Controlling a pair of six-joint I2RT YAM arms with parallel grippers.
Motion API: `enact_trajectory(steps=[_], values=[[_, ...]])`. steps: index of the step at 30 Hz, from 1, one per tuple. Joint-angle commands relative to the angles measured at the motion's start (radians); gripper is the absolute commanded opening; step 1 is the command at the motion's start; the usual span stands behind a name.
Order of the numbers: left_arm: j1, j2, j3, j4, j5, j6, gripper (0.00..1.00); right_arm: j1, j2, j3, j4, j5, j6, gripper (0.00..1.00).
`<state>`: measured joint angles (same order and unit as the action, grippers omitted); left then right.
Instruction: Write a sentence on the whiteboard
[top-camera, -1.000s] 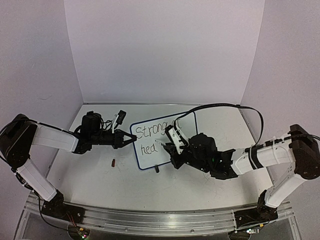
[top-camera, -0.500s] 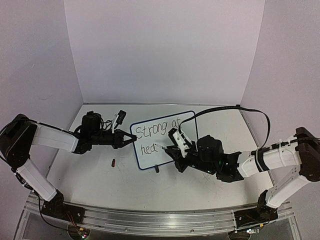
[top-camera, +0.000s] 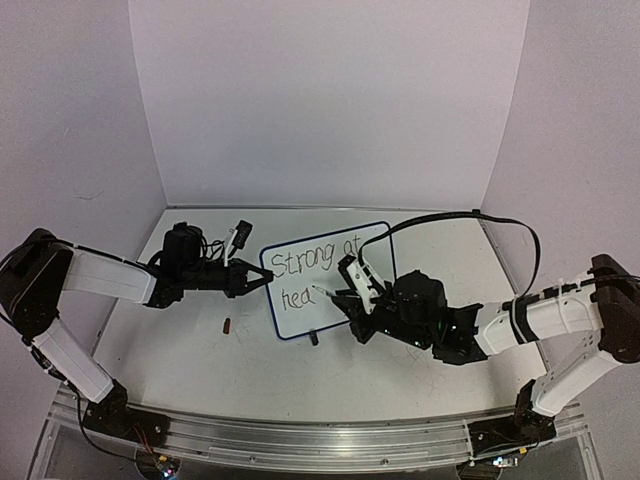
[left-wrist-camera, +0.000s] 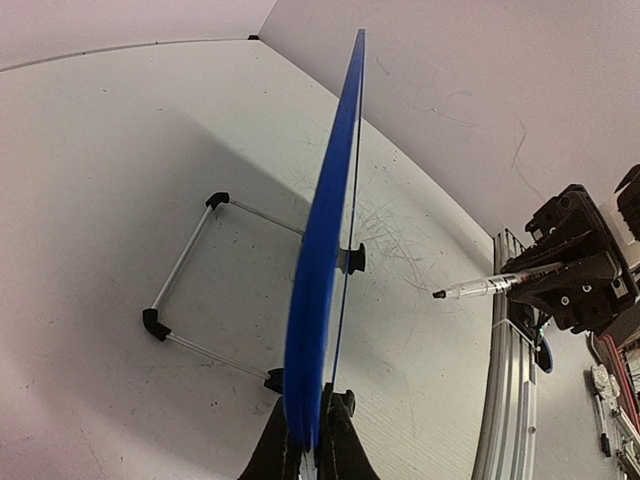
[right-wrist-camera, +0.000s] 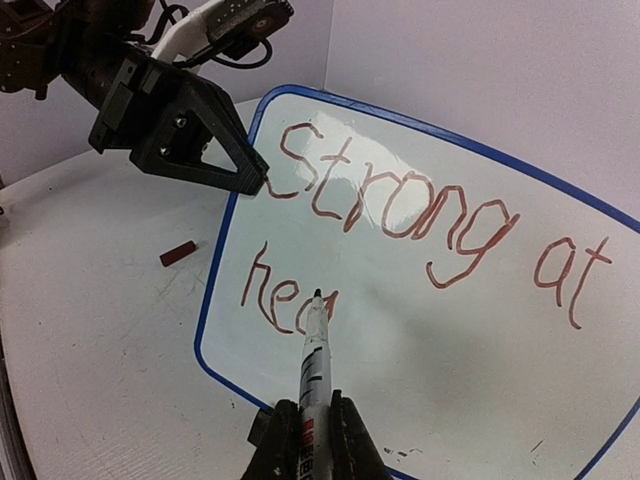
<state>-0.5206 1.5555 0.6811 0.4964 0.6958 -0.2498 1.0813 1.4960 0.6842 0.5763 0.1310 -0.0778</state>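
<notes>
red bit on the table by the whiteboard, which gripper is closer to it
Left. The left gripper is clamped on the near side edge of the whiteboard, just up from the red bit; the right gripper holds a marker at the board's face, farther away.

My right gripper (right-wrist-camera: 305, 440) is clamped on the marker (right-wrist-camera: 314, 350), tip just past "hea" on the whiteboard (right-wrist-camera: 440, 340). The red sentence (right-wrist-camera: 400, 210) reads "Strong at" above that; the left gripper (right-wrist-camera: 257, 183) pinches the board's left rim.
</notes>
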Motion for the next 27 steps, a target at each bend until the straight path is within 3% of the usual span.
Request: enact_trajectory(steps=[1,9,15,27], values=[[0.012,-0.023,-0.004,-0.058,-0.128,0.04,0.0,-0.002,0.006,0.025,0.023,0.079,0.013,0.0],[0.013,-0.021,-0.008,-0.058,-0.127,0.041,0.0,0.005,0.05,0.07,0.009,-0.015,-0.034,0.0],[0.013,-0.026,-0.008,-0.058,-0.127,0.042,0.0,0.006,0.066,0.076,0.004,0.096,0.012,0.0],[0.012,-0.021,-0.005,-0.058,-0.123,0.044,0.0,0.005,0.118,0.121,-0.055,0.088,0.017,0.0]])
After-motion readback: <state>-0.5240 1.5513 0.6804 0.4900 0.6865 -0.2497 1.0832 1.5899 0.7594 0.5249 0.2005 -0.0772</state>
